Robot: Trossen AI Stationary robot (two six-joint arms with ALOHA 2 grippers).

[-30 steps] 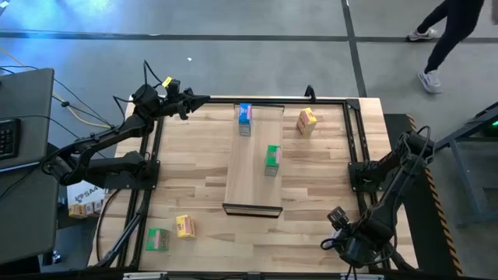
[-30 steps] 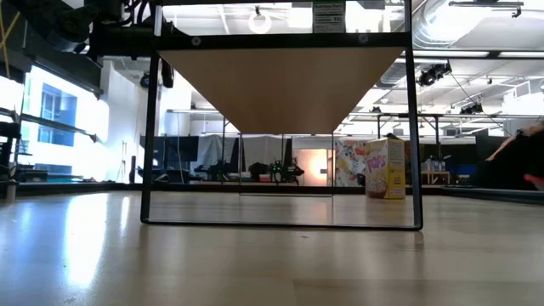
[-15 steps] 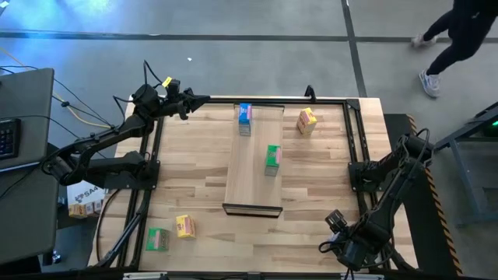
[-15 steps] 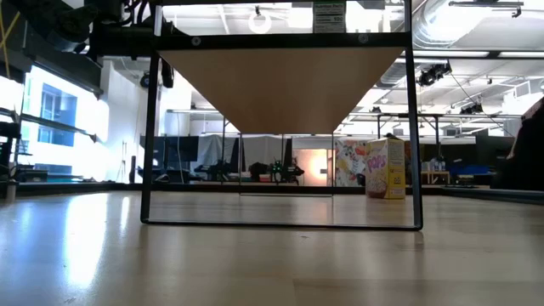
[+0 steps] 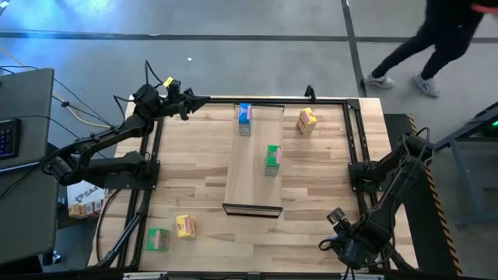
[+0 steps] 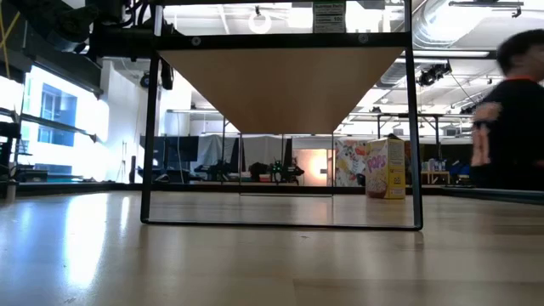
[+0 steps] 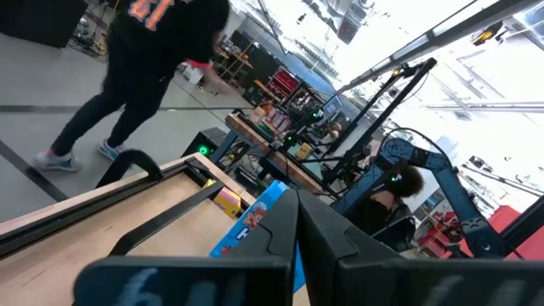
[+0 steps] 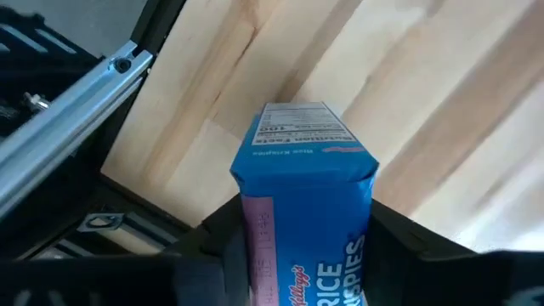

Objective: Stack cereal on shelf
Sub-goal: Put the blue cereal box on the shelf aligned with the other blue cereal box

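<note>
The shelf [image 5: 253, 175] is a pale plank raised on a black frame at mid-table; the low view shows its underside [image 6: 280, 85]. A blue cereal box [image 5: 245, 118] and a green one [image 5: 271, 159] stand on it. A yellow box [image 5: 306, 120] stands on the table by the far right corner. A green box [image 5: 158, 239] and a yellow one [image 5: 185, 226] lie near left. My right gripper [image 8: 306, 246], at the near right corner [image 5: 336, 247], is shut on a second blue box [image 8: 306, 195]. My left gripper [image 7: 296, 234] is shut at the far left corner [image 5: 191, 103]. My right gripper pinches the blue box between its two fingers, one on each broad side [image 8: 255, 246]. The box's free end [image 8: 304, 140] sticks out past the fingers over the tabletop near its corner. Whether the box touches the table I cannot tell.
A black frame rail [image 5: 354, 148] runs along the table's sides and far edge. A person [image 5: 436, 39] walks on the floor beyond the far right corner, also in the low view [image 6: 514, 119]. A desk with a keyboard [image 5: 8, 136] stands left of the table.
The person beyond the far edge has walked toward the left. Neither arm nor any box has visibly moved.
</note>
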